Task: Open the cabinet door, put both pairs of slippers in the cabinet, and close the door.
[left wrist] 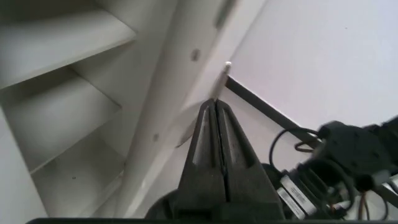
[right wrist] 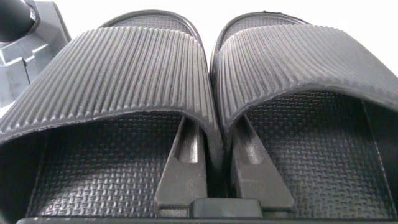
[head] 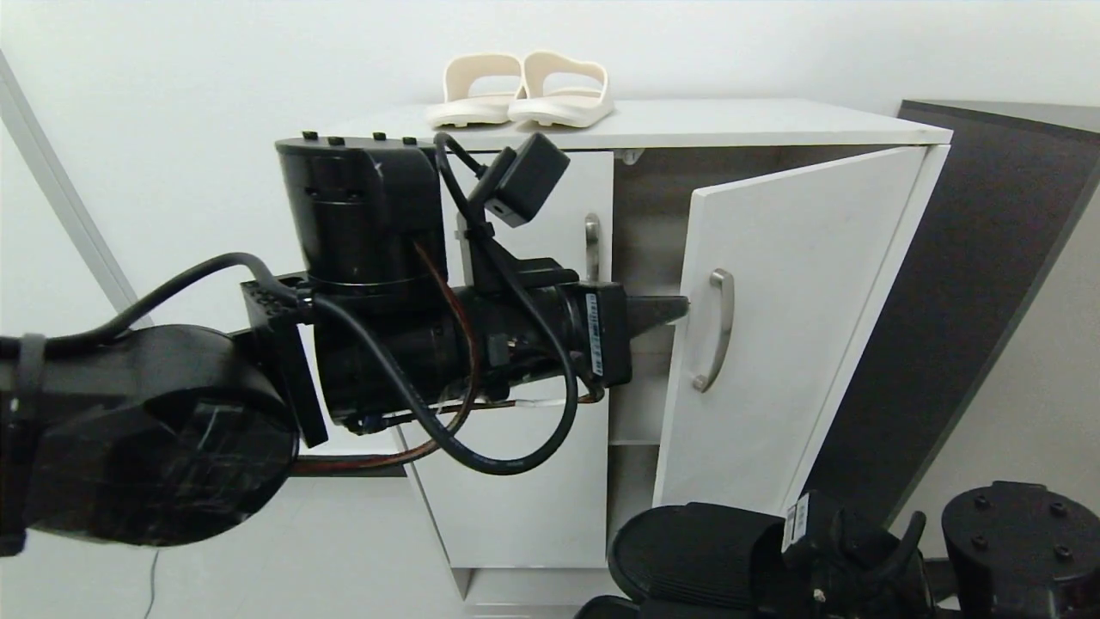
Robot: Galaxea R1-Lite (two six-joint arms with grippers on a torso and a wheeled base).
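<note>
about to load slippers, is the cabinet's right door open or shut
Open partway: the right door stands angled out from the cabinet, shelves visible inside.

Black slippers (head: 687,550) cut off at the near edge, left cabinet door (head: 533,507) largely behind the left arm (head: 387,327).

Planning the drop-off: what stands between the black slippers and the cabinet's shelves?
The right door, only partly open, stands just beyond the black slippers held by the right gripper. The left gripper, shut, sits in the gap at the door's edge.
</note>
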